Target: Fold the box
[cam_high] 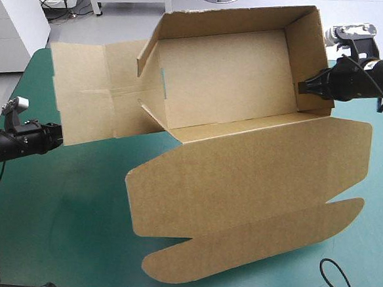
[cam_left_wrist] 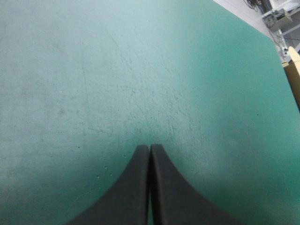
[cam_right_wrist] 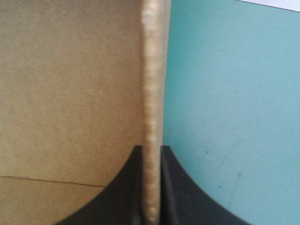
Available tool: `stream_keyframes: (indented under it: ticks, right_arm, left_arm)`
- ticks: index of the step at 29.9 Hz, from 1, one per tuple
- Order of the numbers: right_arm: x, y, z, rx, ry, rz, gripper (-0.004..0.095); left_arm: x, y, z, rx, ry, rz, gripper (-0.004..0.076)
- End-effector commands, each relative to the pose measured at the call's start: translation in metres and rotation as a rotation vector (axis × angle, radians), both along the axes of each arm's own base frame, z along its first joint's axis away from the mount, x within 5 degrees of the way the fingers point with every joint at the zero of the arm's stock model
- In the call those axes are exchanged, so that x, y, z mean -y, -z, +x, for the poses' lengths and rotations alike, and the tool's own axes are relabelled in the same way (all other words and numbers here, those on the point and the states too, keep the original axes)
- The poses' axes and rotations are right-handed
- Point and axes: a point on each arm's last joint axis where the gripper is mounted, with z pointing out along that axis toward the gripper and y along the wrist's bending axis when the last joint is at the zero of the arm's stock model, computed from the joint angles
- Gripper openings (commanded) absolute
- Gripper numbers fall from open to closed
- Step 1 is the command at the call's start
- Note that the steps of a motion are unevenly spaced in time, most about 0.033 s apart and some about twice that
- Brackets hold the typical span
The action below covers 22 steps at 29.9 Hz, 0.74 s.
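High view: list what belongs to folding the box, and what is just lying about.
Job: box; right gripper, shut on its end wall; left gripper, shut, off the box.
Lying about: nothing loose; only the cover.

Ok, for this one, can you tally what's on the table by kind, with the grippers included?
box: 1, brown, some walls raised, lid flat
grippers: 2, the left gripper shut on nothing over bare cover, the right gripper shut on a raised wall of the box
table cover: 1, teal-green
Total: 4
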Motion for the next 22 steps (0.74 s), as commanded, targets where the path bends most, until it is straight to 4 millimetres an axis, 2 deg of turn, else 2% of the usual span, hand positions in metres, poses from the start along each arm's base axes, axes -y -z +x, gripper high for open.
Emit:
stream_keyframes:
  ticks: [1, 6, 12, 22]
  right_arm:
    - [-0.01, -0.025, -0.022, 0.068, -0.08, 0.103, -0.0019]
    - [-0.024, -0.021, -0.019, 0.053, -0.125, 0.1, -0.0019]
    - [-0.042, -0.002, 0.001, -0.003, -0.176, 0.098, -0.0017]
    - [-0.047, 0.025, 0.033, -0.054, -0.156, 0.101, -0.0016]
  left_arm:
    - [0.01, -0.009, 0.01, 0.058, 0.043, -0.103, -0.001]
    - [0.04, 0.002, 0.023, 0.02, 0.167, -0.19, -0.001]
    - [0.079, -0.006, 0.026, 0.065, 0.315, -0.307, -0.001]
    - [0.083, -0.022, 0.023, 0.084, 0.293, -0.415, -0.001]
